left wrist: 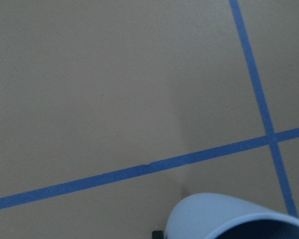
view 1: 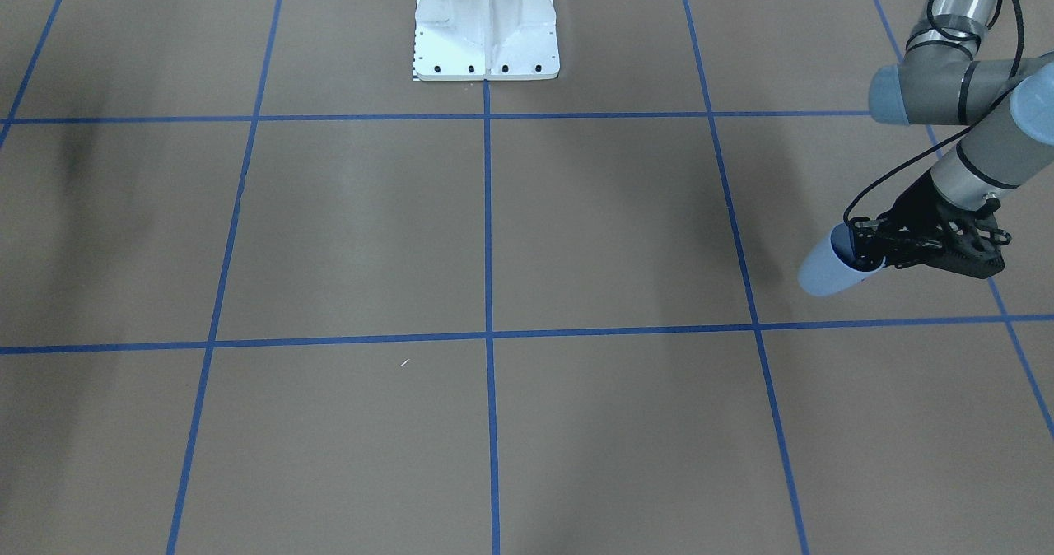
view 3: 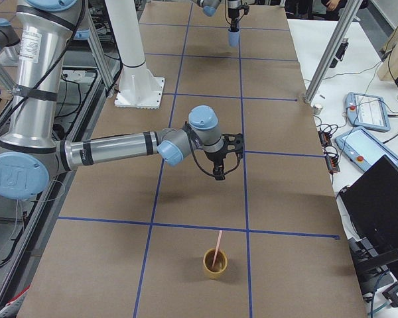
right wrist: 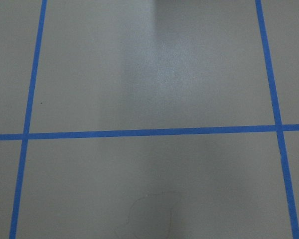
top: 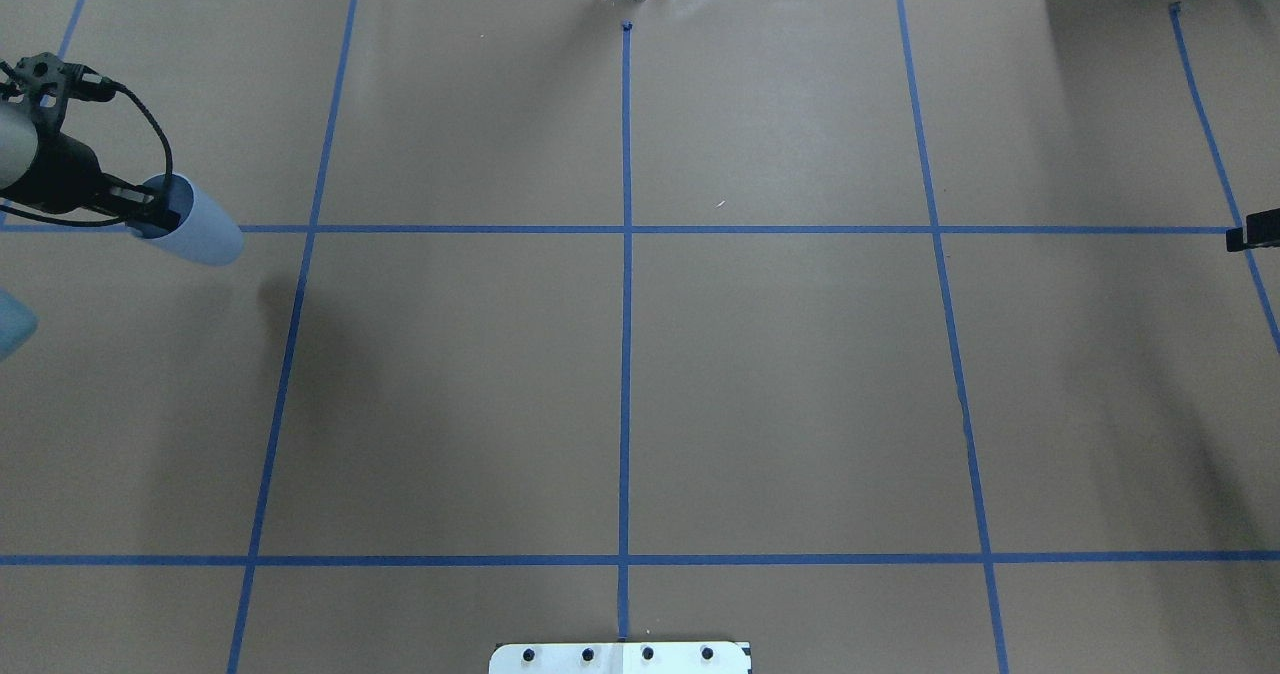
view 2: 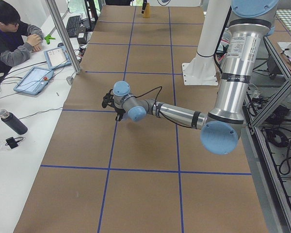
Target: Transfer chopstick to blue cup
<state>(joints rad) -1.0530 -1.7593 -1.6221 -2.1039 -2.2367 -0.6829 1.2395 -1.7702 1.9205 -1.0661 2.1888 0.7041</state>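
Note:
My left gripper (view 1: 866, 250) (top: 160, 216) is shut on the rim of the pale blue cup (view 1: 823, 272) (top: 198, 228) and holds it off the table at my far left. The cup's rim also shows in the left wrist view (left wrist: 229, 219) and small in the exterior right view (view 3: 233, 37). A pale pink chopstick (view 3: 217, 249) stands tilted in a mustard-yellow cup (view 3: 214, 266) at my far right. My right gripper (view 3: 219, 173) hangs above the table, a short way in from that cup. I cannot tell whether it is open or shut.
The white robot base (view 1: 486, 28) stands at the table's middle rear. The brown table has blue tape grid lines (top: 626, 354). An operator (view 2: 9, 34), tablets and a bottle are on a side bench. A metal post (view 3: 328, 50) and a laptop (view 3: 378, 199) stand beyond the far edge.

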